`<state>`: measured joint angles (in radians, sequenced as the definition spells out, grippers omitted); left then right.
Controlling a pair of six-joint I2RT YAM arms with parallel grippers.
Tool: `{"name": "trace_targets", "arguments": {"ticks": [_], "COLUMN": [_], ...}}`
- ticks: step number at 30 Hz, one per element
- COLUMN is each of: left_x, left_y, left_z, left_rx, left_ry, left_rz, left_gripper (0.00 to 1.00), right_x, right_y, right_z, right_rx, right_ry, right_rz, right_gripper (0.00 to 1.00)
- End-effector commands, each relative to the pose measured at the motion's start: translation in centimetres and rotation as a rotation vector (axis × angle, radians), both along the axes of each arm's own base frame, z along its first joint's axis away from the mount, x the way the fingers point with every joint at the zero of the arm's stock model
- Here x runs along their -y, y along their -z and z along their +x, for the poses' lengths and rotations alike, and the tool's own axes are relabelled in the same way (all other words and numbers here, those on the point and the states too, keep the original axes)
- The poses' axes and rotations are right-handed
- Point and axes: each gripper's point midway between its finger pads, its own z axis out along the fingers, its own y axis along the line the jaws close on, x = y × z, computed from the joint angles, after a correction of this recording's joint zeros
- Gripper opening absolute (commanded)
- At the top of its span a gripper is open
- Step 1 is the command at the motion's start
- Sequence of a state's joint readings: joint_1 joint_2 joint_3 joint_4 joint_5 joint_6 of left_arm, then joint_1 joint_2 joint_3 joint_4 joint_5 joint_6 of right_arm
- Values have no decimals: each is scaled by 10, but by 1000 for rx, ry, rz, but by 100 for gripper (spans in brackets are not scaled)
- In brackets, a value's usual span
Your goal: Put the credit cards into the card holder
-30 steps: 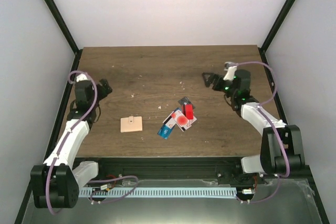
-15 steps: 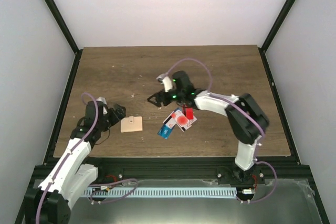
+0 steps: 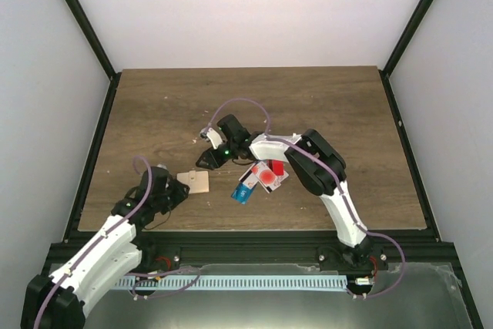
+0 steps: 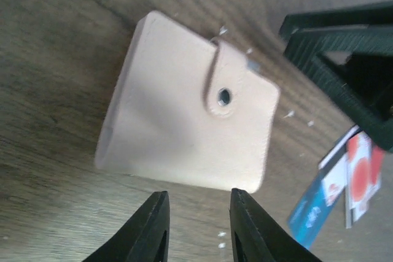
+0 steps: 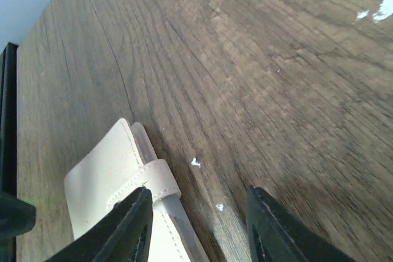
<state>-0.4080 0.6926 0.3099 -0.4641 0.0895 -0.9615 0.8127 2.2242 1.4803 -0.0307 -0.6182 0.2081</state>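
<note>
Beside the card holder [image 3: 196, 182], both arms stretch low, left tool [image 3: 181, 191] and right tool [image 3: 204, 162] half-spread.

card holder [image 5: 98, 191] partly off-frame

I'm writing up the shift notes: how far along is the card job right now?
Done: nothing yet. The credit cards lie piled on the table, none in the card holder, whose tab is closed over its front. In hand: the left pincer and right pincer hover at the holder, jaws apart, gripping nothing. Left: open the holder, then load every card.
</note>
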Motion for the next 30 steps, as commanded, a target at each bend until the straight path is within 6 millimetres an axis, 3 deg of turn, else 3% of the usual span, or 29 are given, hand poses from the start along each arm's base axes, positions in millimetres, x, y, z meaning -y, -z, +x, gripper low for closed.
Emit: {"name": "trace_targets", "arguments": {"ticks": [1, 7, 12, 20, 24, 27, 30], "left_x": [-3, -8, -10, 12, 15, 11, 3], "left_y": [25, 44, 38, 24, 23, 15, 12], "left_z": [-10, -16, -3, 24, 23, 21, 20], "left_rx": [-57, -70, -15, 55, 54, 76, 80], "left_ry": [-17, -22, -33, 90, 138, 138, 122], "left_rz": [9, 27, 51, 67, 82, 104, 139], "left_gripper": [29, 29, 29, 28, 30, 40, 50], "right_x": [-8, 2, 15, 38, 54, 64, 60], "right_y": [4, 18, 31, 11, 2, 1, -6], "right_z": [-11, -44, -80, -117, -116, -104, -94], "right_rx": [-39, -111, -169, -233, -236, -194, -176], "right_ry": [-44, -68, -55, 63, 146, 226, 264], "right_rz": [-1, -23, -56, -61, -89, -141, -140], "right_gripper": [41, 35, 33, 32, 32, 37, 45]}}
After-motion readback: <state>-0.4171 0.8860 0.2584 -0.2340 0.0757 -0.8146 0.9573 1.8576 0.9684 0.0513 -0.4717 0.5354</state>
